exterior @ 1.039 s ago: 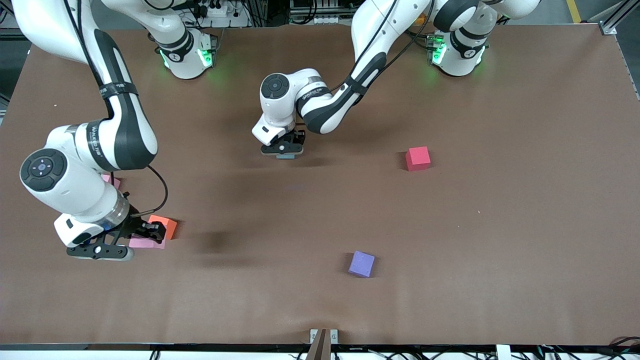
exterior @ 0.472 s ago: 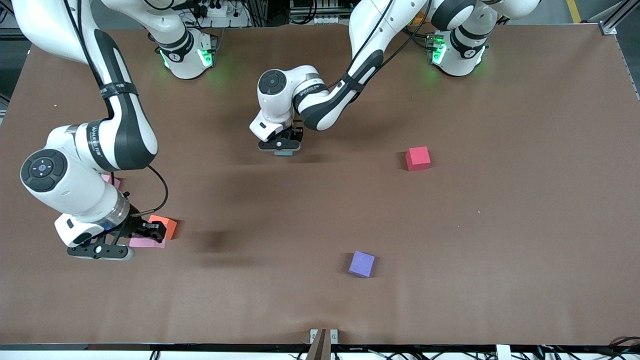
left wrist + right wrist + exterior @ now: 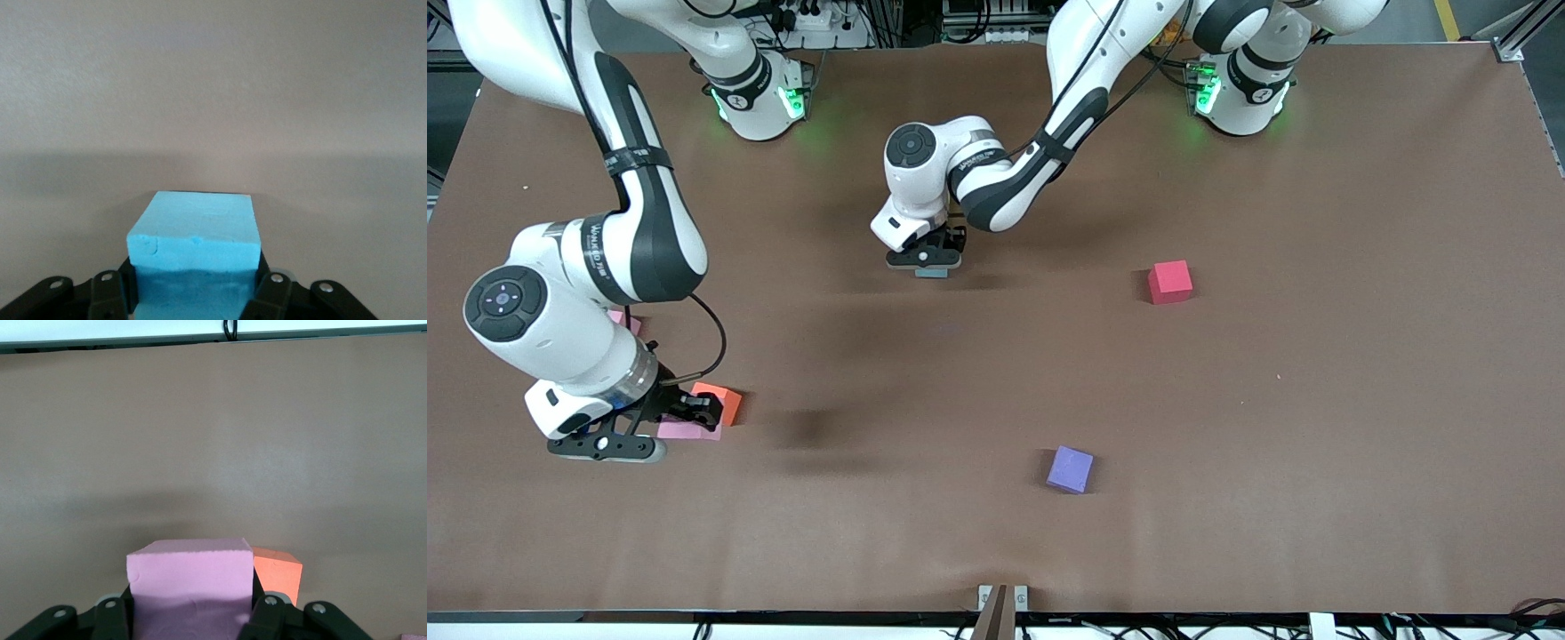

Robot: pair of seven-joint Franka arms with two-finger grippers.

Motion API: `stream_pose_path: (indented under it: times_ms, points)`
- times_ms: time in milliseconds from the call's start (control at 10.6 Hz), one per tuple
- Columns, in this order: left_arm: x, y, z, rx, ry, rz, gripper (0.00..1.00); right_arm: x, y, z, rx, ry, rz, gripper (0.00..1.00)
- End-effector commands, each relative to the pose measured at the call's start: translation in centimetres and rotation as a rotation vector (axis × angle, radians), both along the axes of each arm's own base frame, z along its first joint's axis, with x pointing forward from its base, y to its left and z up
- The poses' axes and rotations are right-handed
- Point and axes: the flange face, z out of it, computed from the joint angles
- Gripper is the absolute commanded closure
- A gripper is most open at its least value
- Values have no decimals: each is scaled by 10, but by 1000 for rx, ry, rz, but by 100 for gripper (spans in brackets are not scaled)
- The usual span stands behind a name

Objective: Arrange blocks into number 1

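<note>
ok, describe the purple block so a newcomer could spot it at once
Start at the brown table and look at the part nearest the front camera, about midway across the table's width. The purple block sits there alone, no hand near it. The red block is the closest loose cube, farther from the camera; the other blocks are at the hands.

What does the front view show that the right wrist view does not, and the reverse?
Only the front view shows the left gripper shut on the light blue block, the red block and the purple block, both lying free on the table. Only the right wrist view shows the fingers pressed against the sides of the pink block. Both show the right gripper shut on that pink block, with the orange block beside it.
</note>
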Motion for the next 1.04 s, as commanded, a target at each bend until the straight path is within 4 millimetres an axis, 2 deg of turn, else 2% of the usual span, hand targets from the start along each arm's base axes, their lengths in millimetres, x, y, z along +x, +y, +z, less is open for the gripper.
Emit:
stream_pose_path:
  times_ms: [0, 378, 661, 756, 850, 945]
  points:
    - [4, -7, 3, -36, -14, 26, 100, -7, 2, 5, 21, 5, -20, 100]
    - [1, -9, 3, -42, -16, 27, 100, -10, 16, 0, 20, 13, 0, 100]
    - [-10, -14, 1, -40, -15, 9, 100, -11, 20, -3, 19, 19, 6, 100]
    - [-9, -13, -1, -35, -18, -9, 85, -11, 19, -4, 19, 20, 4, 100]
    - [-10, -12, -3, -29, -25, -64, 1, -12, 19, -5, 19, 23, 3, 100]
    - [-11, -13, -1, -25, -33, -98, 0, -12, 19, -5, 19, 23, 3, 100]
